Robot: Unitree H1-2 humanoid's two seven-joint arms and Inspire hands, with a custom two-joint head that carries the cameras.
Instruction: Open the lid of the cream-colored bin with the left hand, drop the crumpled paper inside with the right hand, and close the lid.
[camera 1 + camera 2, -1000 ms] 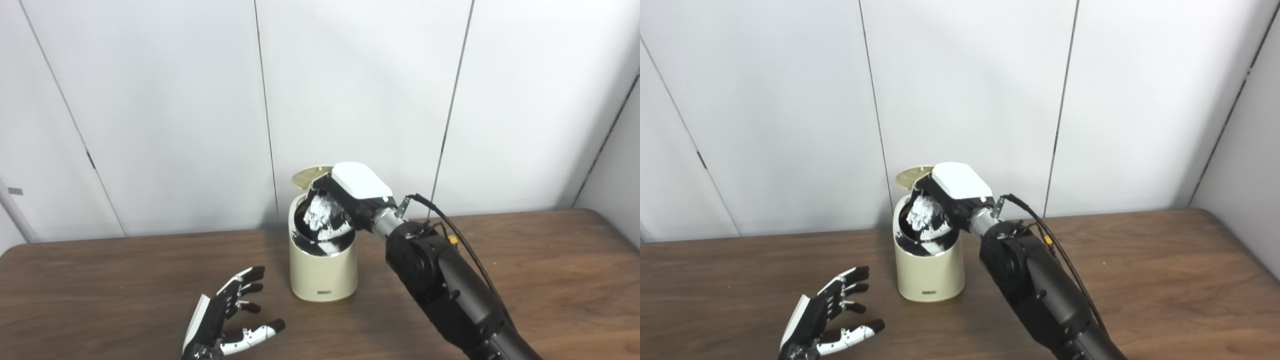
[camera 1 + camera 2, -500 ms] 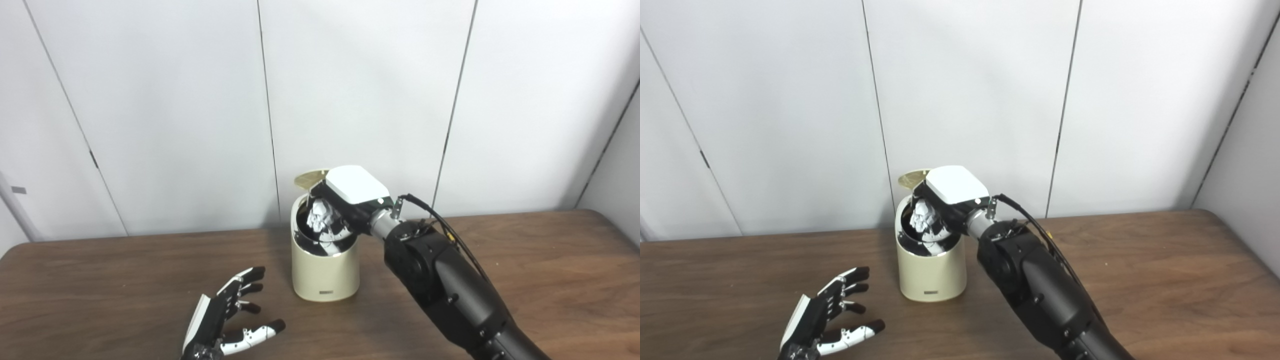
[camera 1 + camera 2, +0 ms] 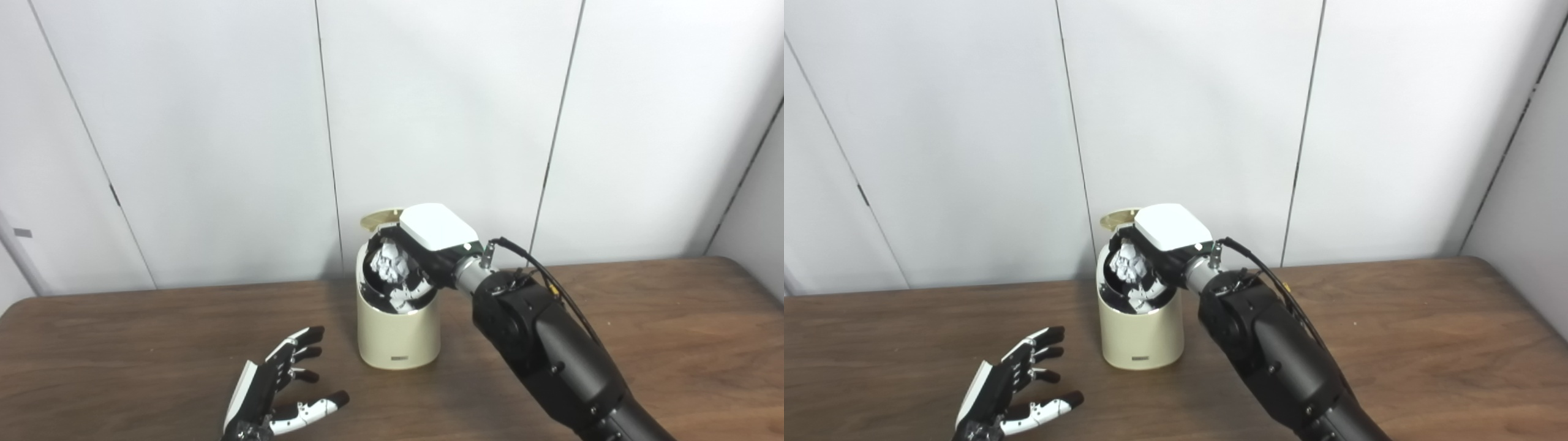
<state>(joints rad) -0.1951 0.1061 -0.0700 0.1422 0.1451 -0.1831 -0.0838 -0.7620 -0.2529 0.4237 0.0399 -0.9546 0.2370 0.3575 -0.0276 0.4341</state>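
now crumpled paper [image 3: 389, 264] sits under right hand [image 3: 422, 245], over bin [image 3: 398, 334].

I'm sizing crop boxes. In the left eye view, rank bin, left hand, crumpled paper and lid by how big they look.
1. bin
2. left hand, though nearer the camera, so unsure
3. crumpled paper
4. lid, mostly hidden behind the right hand

Cream bin [image 3: 398, 334] — white paper [image 3: 390, 264] — dark brown wood-grain table [image 3: 122, 343].
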